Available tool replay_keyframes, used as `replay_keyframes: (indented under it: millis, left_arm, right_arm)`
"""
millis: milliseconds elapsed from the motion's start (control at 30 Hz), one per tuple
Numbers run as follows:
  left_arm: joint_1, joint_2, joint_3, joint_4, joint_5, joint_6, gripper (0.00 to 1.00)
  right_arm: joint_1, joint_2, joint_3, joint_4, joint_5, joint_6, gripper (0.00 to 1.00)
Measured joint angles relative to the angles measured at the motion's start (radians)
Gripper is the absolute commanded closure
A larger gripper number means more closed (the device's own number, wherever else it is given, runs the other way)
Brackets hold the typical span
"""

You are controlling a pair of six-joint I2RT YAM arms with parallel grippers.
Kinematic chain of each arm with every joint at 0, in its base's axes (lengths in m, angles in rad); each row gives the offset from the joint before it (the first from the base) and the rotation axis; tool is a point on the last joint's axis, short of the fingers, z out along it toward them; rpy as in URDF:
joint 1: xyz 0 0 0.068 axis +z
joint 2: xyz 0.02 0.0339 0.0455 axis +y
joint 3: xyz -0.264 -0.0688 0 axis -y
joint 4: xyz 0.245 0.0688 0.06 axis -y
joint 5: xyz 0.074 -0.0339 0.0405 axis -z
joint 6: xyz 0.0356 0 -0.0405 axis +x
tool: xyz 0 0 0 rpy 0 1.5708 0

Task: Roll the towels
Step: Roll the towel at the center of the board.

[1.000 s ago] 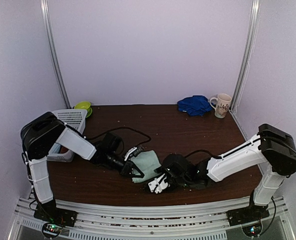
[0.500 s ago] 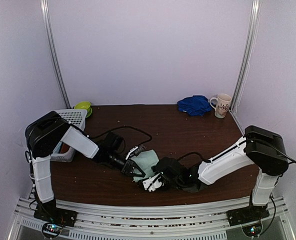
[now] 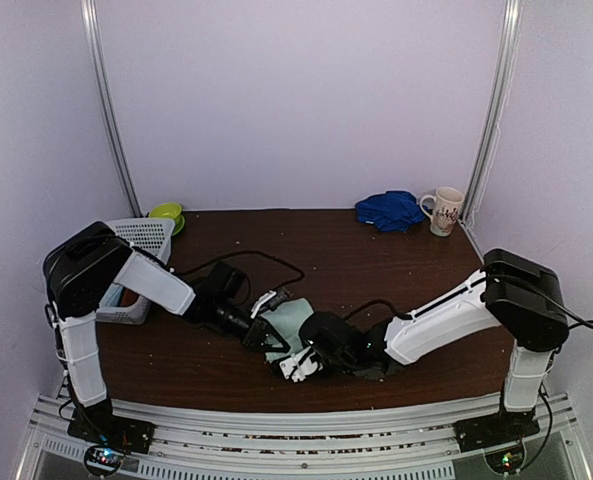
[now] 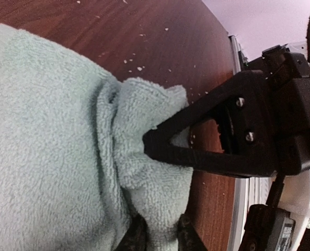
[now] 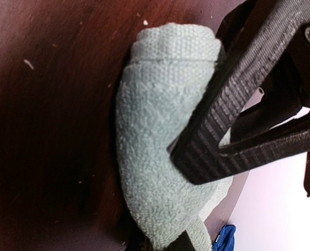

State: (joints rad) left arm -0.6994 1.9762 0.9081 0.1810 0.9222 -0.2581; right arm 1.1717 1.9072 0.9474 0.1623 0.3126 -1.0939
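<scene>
The small mint-green towel (image 3: 292, 322) lies at the table's near middle, with its near edge folded into a thick roll (image 5: 160, 141). My left gripper (image 3: 268, 338) is opening around a fold of this towel (image 4: 50, 130). My right gripper (image 3: 298, 364) comes in from the right and is shut on the roll's near end, its own jaws barely showing at the bottom of the right wrist view. The two grippers almost touch. The royal blue towel (image 3: 389, 210) lies crumpled at the back right.
A white patterned mug (image 3: 445, 210) stands beside the blue towel at the back right corner. A white basket (image 3: 136, 250) sits at the left edge with a green bowl (image 3: 166, 213) behind it. A black cable (image 3: 246, 262) loops over the table. The table's near edge (image 4: 237, 204) is close.
My right gripper has slid a little left at the mint-green towel, closer to the left gripper. My left gripper has stayed about where it was.
</scene>
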Motion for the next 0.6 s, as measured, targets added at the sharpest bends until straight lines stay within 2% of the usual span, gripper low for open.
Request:
replay_keyframes:
  millis: [100, 233, 600]
  left_arm:
    - [-0.001, -0.08, -0.021, -0.05, -0.094, 0.033, 0.64]
    - [0.0, -0.231, -0.064, -0.077, -0.23, 0.069, 0.54]
    - [-0.019, -0.6, -0.314, 0.038, -0.533, 0.131, 0.47]
  right_arm:
    - [-0.007, 0.002, 0.061, -0.102, -0.044, 0.026, 1.0]
    - [-0.02, 0.003, 0.122, -0.228, -0.112, 0.059, 1.0]
    - [-0.075, 0.03, 0.301, -0.547, -0.332, 0.126, 1.0]
